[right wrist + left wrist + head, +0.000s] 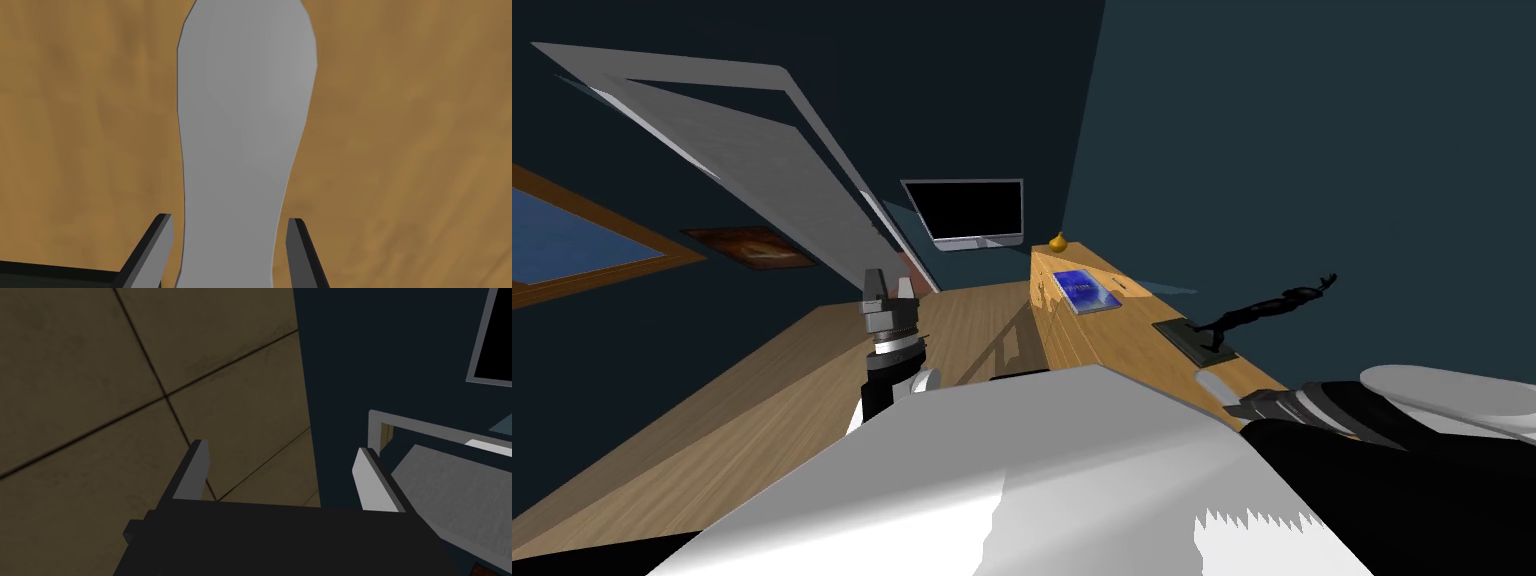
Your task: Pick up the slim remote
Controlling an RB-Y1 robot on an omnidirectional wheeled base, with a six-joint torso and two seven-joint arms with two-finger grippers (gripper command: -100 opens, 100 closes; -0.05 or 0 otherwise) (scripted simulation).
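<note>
In the right wrist view the slim grey remote (245, 125) runs off the picture at both ends. In the head view the right gripper (1232, 404) hides its near end. The yellow ornament (1058, 242) on the wooden cabinet (1112, 345) is too small to identify. The picture's edge cuts off the window (562, 240).

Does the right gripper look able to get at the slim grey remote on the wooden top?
Probably yes: the right gripper, fingers open, straddles the slim grey remote on the wooden top, with nothing else between them.
</note>
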